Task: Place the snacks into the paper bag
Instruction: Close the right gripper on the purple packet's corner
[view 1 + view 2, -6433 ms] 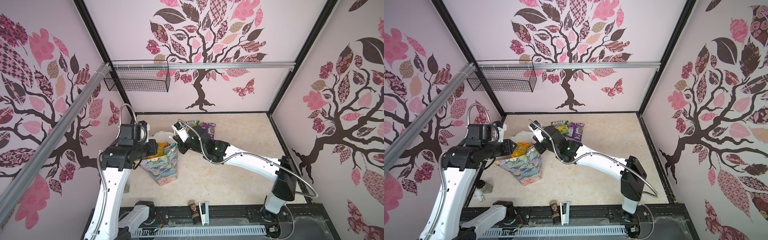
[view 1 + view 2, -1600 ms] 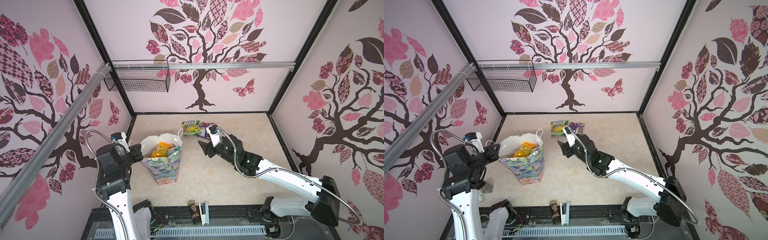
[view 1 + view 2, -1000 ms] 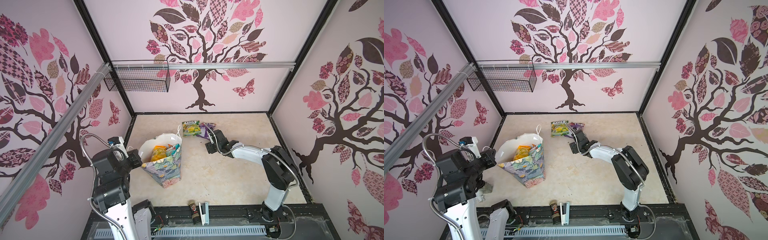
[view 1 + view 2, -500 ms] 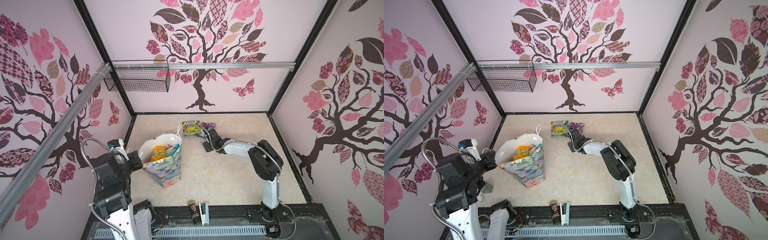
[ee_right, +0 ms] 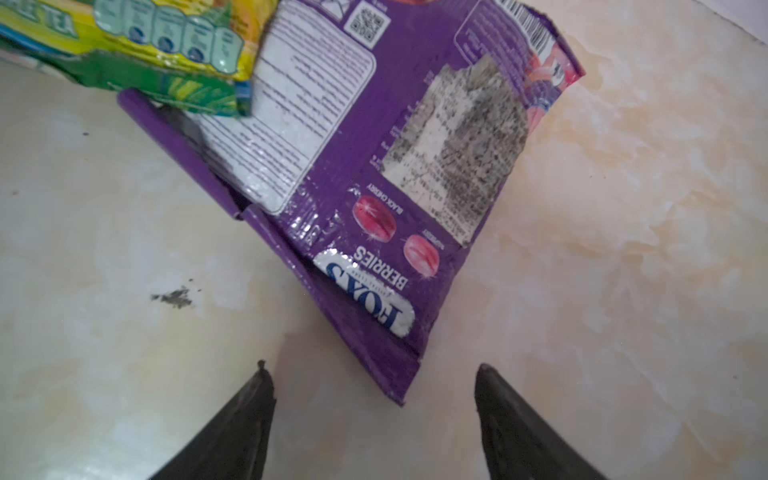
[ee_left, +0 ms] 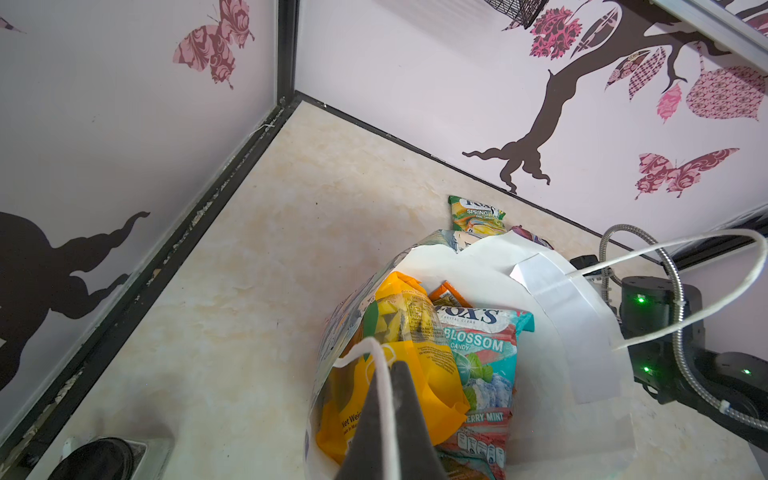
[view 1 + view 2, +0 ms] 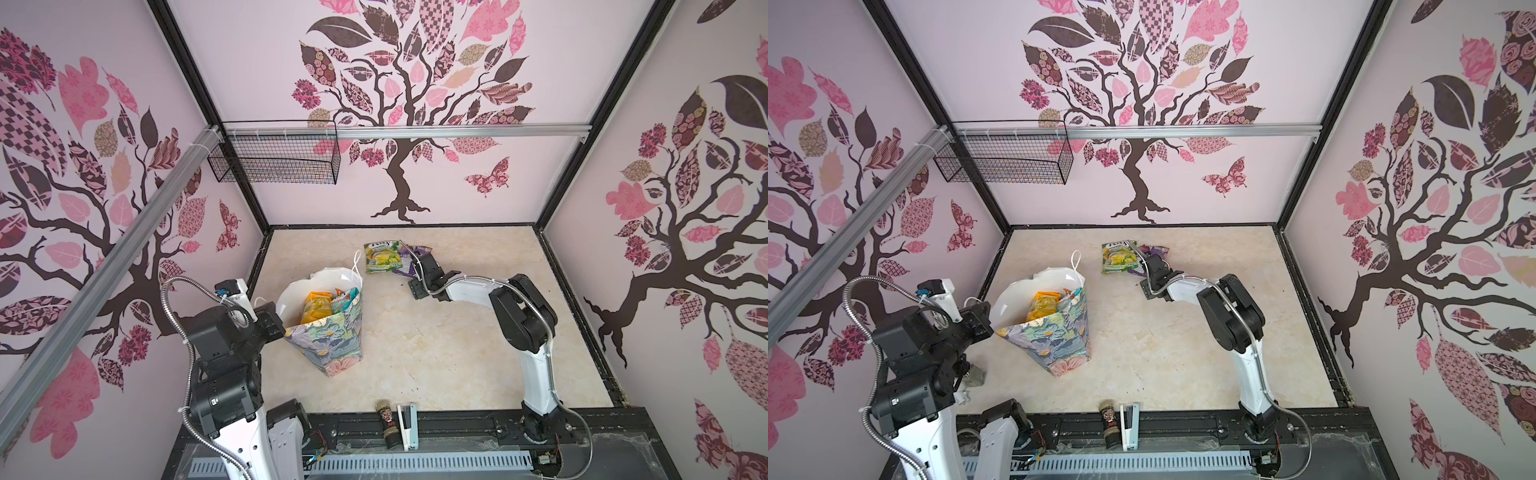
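Two packets lie loose on the table [image 7: 436, 345], above the centre in both top views: a green-yellow packet [image 7: 382, 257] and, just right of it, a purple packet [image 5: 345, 137]. In the right wrist view the green-yellow one overlaps an edge of the purple one, which reads FOX'S BERRIES.

The right gripper [image 5: 372, 370] sits low at the purple packet with its two fingers spread wide and nothing held. One corner of the packet reaches into the gap between them, clear of both fingers.

The paper bag [image 7: 332, 336] stands left of centre in both top views, mouth wide open and white inside. It holds several packets. The left wrist view shows a yellow packet [image 6: 432, 374], a teal packet [image 6: 486, 357] marked FOX'S, and the tip of an orange packet [image 6: 446, 293] behind them.

The left gripper [image 6: 392, 368] is at the left rim of the bag. Its fingers are pressed together on the near cord handle [image 6: 384, 386], which runs along the line where they meet. The far cord handle [image 6: 665, 257] arches free at the right of the left wrist view.

At the bottom edge of the table in both top views, a small dark jar [image 7: 388, 424] and a white stapler [image 7: 406, 426] lie side by side. A black wire basket [image 7: 274, 162] hangs on the back wall, upper left.
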`<state>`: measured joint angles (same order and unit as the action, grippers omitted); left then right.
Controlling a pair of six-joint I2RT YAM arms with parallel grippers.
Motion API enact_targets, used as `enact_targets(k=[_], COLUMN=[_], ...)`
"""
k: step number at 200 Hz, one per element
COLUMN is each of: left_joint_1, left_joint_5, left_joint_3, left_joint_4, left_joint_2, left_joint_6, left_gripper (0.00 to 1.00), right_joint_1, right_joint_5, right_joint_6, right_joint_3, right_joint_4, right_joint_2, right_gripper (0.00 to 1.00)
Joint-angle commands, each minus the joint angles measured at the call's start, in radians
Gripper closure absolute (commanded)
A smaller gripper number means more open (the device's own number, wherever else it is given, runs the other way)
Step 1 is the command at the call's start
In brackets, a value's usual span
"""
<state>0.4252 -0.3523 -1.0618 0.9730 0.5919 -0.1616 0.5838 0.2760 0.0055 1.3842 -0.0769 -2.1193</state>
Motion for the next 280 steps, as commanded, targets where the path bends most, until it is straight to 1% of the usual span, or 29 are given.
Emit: enact_targets(k=[1, 32, 53, 73, 97, 108, 137, 157, 168, 177, 205, 236, 280], left_joint_1=[0.001, 0.000, -0.001, -0.001, -0.002, -0.003, -0.021, -0.042, -0.051, -0.059, -0.078, -0.084, -0.089], left_joint_5=[-0.010, -0.010, -0.008, -0.008, -0.006, -0.004, 0.021, 0.052, 0.065, 0.069, 0.090, 0.100, 0.105], left_joint_3=[0.017, 0.016, 0.017, 0.019, 0.018, 0.019, 0.020, 0.017, 0.016, 0.016, 0.011, 0.016, 0.016], left_joint_4=[-0.030, -0.031, -0.031, -0.031, -0.032, -0.031, -0.034, -0.031, -0.027, -0.027, -0.017, -0.022, -0.022], left_joint_2=[-0.006, -0.006, -0.007, 0.000, -0.001, -0.003, -0.002, -0.004, -0.009, -0.010, -0.003, -0.008, -0.015], left_joint_6=[-0.006, -0.006, -0.006, -0.006, -0.006, -0.006, -0.004, -0.001, 0.001, 0.003, 0.008, 0.010, 0.008], left_gripper=[1.00, 1.00, 1.00, 1.00, 1.00, 1.00, 1.00, 1.00, 1.00, 1.00, 1.00, 1.00, 1.00], right_joint_1=[-0.008, -0.017, -0.030, -0.031, -0.032, -0.035, -0.039, -0.042, -0.044, -0.043, -0.045, -0.044, -0.045], right_joint_5=[-0.022, -0.033, -0.070, -0.070, -0.072, -0.073, -0.072, -0.069, -0.067, -0.061, -0.056, -0.061, -0.114], right_joint_6=[0.018, 0.029, 0.049, 0.053, 0.051, 0.050, 0.047, 0.044, 0.042, 0.043, 0.044, 0.050, 0.082], right_joint_3=[0.058, 0.085, 0.081, 0.070, 0.070, 0.072, 0.074, 0.074, 0.074, 0.077, 0.065, 0.003, -0.110], right_joint_4=[-0.018, -0.035, -0.029, -0.022, -0.020, -0.021, -0.025, -0.028, -0.030, -0.030, -0.026, 0.012, 0.055], right_joint_2=[-0.054, -0.078, -0.080, -0.079, -0.085, -0.089, -0.093, -0.095, -0.094, -0.093, -0.070, 0.004, 0.143], right_gripper=[0.22, 0.25, 0.32, 0.36, 0.45, 0.47, 0.59, 0.73, 0.84, 0.91, 1.00, 1.00, 1.00])
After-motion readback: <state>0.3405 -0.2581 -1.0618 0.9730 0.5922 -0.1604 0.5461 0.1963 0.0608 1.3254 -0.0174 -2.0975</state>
